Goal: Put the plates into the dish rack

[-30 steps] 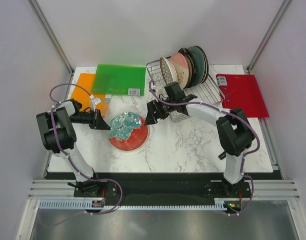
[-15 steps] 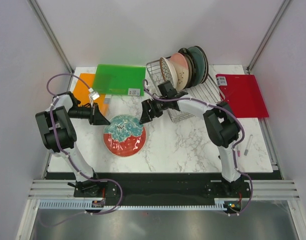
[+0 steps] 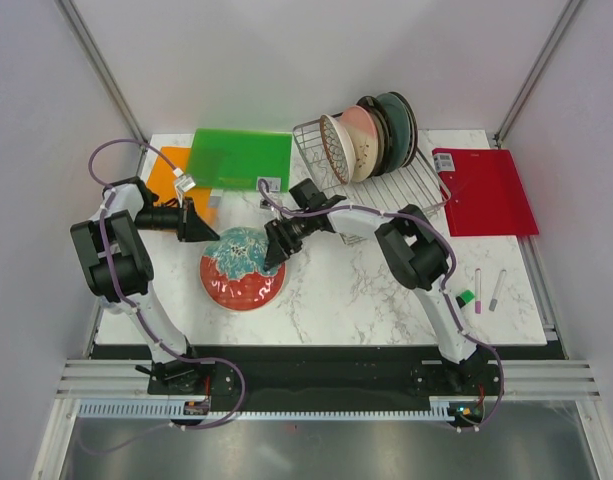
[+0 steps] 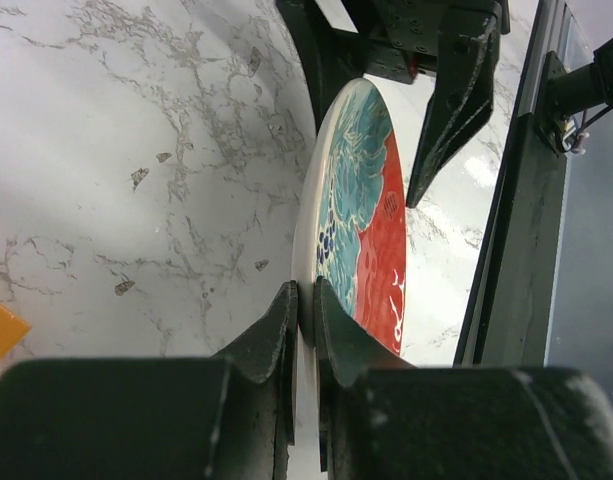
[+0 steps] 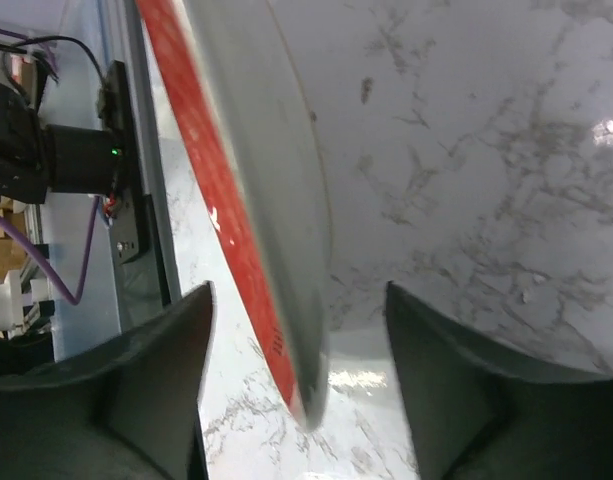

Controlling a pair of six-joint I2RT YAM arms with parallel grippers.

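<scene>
Left fingers (image 4: 271, 340): pinched tight on rim of red plate (image 3: 241, 272).
Right fingers (image 5: 156, 370): spread wide, straddling opposite rim, not clamped.
Red plate: over marble table (image 3: 366, 285), between both arms, front-left of rack (image 3: 411, 182), apart from it.
Rack: other plates (image 3: 371, 130) upright in slots.

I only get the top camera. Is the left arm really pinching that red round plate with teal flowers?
Observer: Yes. The left wrist camera shows the left fingers clamped on the rim of the red round plate with teal flowers, one finger on each face.
Operator: Did the right arm grab it too?
Observer: Not yet. The right wrist camera shows the plate's edge between the right fingers, with a gap on both sides.
</scene>
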